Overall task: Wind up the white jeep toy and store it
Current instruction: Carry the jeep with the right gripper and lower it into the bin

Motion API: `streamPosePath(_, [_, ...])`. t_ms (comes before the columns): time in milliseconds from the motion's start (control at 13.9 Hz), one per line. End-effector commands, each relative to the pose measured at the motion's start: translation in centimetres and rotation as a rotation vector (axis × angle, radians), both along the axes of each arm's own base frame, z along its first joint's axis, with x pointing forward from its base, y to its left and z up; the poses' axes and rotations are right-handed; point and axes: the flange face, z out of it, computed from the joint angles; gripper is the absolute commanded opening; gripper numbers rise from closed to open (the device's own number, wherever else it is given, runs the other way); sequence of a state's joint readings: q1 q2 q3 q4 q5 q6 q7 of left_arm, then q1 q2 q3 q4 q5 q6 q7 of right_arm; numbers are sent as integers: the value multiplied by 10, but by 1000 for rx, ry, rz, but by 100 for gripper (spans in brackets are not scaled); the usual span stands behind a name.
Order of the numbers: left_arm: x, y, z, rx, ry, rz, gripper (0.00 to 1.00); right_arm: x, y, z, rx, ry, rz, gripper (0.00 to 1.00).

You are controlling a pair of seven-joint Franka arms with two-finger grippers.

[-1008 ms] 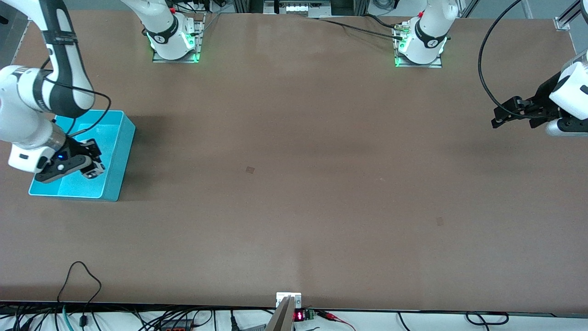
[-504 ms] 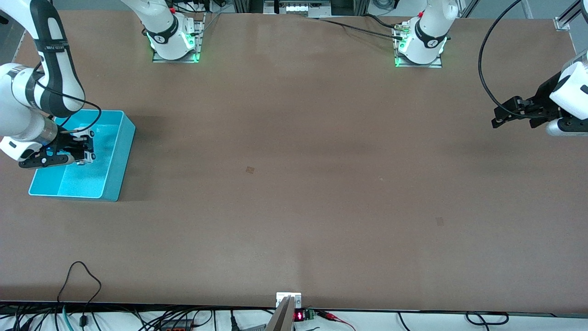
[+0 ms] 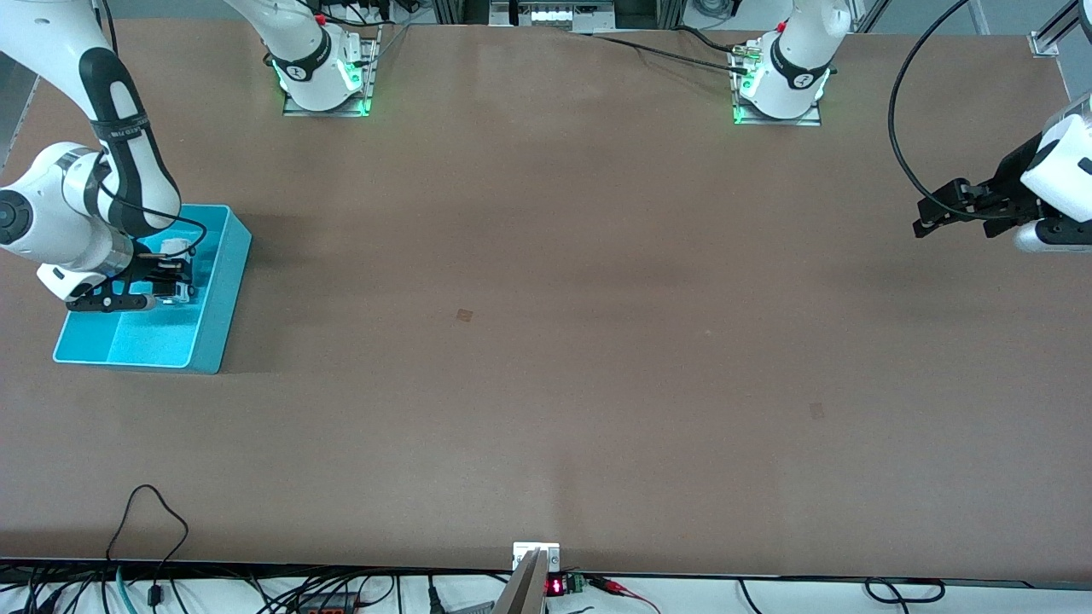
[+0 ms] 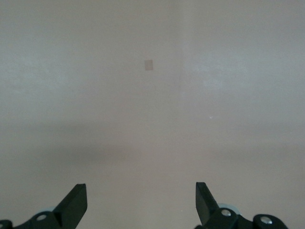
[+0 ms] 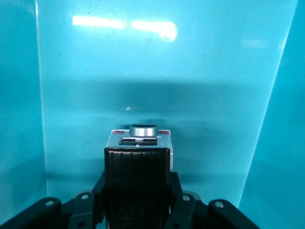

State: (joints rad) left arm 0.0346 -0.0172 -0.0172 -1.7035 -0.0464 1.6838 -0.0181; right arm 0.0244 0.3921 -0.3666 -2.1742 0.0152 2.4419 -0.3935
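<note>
My right gripper (image 3: 177, 275) hangs low inside the turquoise bin (image 3: 213, 341), shut on the white jeep toy (image 3: 182, 292). In the right wrist view the white jeep toy (image 5: 139, 142) sits between the fingers with its black roof toward the camera and a round grey part at its tip, above the bin floor (image 5: 143, 71). My left gripper (image 3: 920, 217) waits in the air over the left arm's end of the table, open with nothing between its fingers (image 4: 76, 200).
The bin stands at the right arm's end of the table (image 3: 546, 341). Its walls (image 5: 19, 119) rise close on both sides of the held toy. Cables lie along the table edge nearest the front camera.
The right gripper has carried the jeep across the bin, away from the front camera, and turned its wrist. The left arm has not moved.
</note>
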Motion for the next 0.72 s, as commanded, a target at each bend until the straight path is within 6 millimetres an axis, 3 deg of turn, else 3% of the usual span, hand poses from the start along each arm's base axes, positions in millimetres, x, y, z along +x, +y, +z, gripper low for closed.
streamPosePath(0, [-7,2,4,1,-1,0,100,0,-2,2,8,-11,-22,24])
streamPosePath(72, [-7,2,4,1,-1,0,100,0,-2,1,8,-8,-22,42])
streamPosePath(144, [-7,2,4,1,-1,0,100,0,-2,-1,8,-5,-22,52])
streamPosePath(432, [-7,2,3,1,0,-1,100,0,-2,-1,8,-5,-21,77])
streamPosePath(576, [-6,3,2,1,0,1,100,0,-4,1,7,-8,-22,84])
streamPosePath(648, [-6,3,3,1,-1,1,100,2,-4,6,8,-15,-22,98])
